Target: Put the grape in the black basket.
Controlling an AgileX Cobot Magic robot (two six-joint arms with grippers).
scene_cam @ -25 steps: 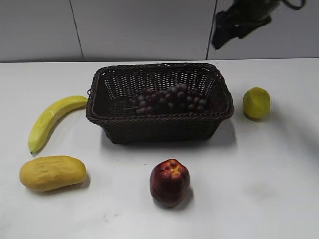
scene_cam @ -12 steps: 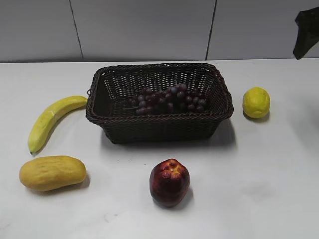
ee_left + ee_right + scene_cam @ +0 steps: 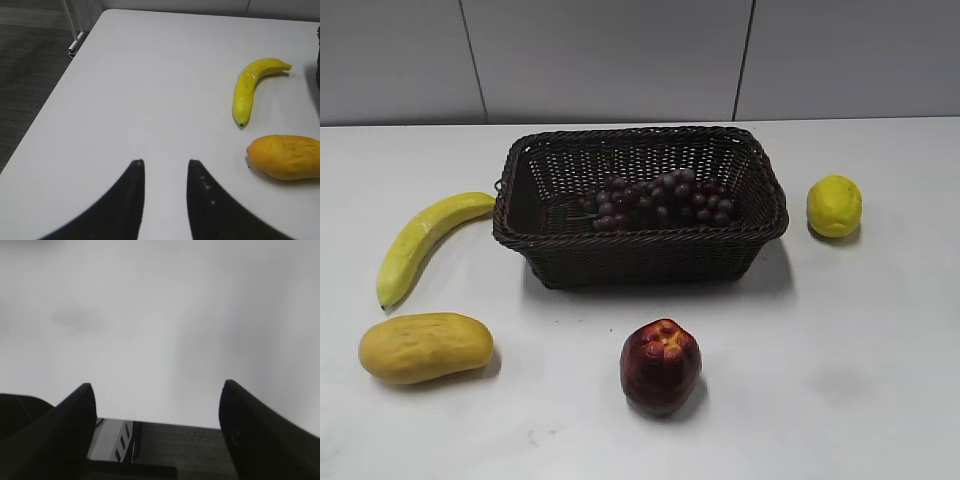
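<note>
The grape (image 3: 660, 200), a bunch of dark purple-red grapes, lies inside the black basket (image 3: 640, 245), toward its middle and right. The basket stands at the centre back of the white table. Neither arm shows in the exterior view. My left gripper (image 3: 165, 162) is open and empty, high over bare table at the left. My right gripper (image 3: 156, 387) is open wide and empty, over the table's edge with dark floor beneath.
A banana (image 3: 420, 240) lies left of the basket and also shows in the left wrist view (image 3: 250, 87). A yellow mango (image 3: 425, 347) lies at front left and also shows there (image 3: 285, 156). A dark red apple (image 3: 660, 365) sits in front, a lemon (image 3: 834, 205) at the right.
The right arm, seen dark above the basket's right rear a second ago, moved right and has left the exterior view. The grape and the other fruit have not moved.
</note>
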